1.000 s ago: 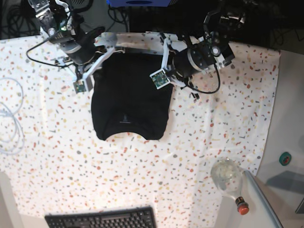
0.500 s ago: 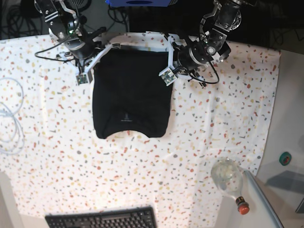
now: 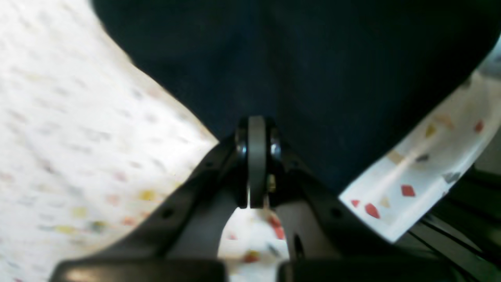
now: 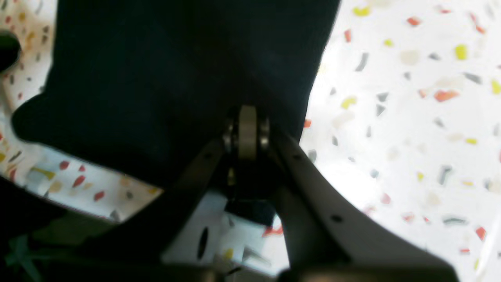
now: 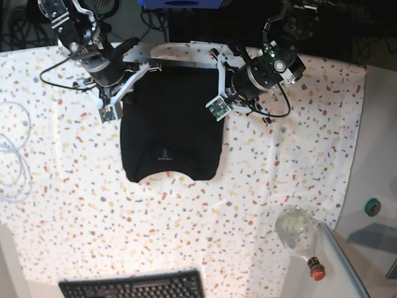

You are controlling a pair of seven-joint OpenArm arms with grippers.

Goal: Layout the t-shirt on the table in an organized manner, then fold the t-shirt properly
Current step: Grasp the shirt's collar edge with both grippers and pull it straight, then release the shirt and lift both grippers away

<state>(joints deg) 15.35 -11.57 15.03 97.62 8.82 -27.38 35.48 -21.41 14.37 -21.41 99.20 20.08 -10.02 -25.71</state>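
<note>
The black t-shirt's near part lies on the speckled table (image 5: 279, 167) while its far end is held up, collar curve toward the near side and a tiny pale logo (image 5: 162, 154) above it. My left gripper (image 5: 218, 64) is shut on the shirt's far right corner. In the left wrist view its fingertips (image 3: 256, 131) pinch dark cloth (image 3: 297, 66). At the far left corner my right gripper (image 5: 144, 66) is also shut on the shirt. The right wrist view shows those fingertips (image 4: 246, 121) closed on the black fabric (image 4: 156, 78).
A black keyboard (image 5: 133, 287) sits at the near edge. A clear bottle (image 5: 296, 231) with a red cap lies near the right corner. White cable (image 5: 13, 158) loops at the left. The cover's far edge (image 5: 183, 51) runs just behind both grippers.
Both grippers drew the shirt's far edge toward the back of the table, then eased slightly forward. The shirt now looks longer and flatter than a second ago.
</note>
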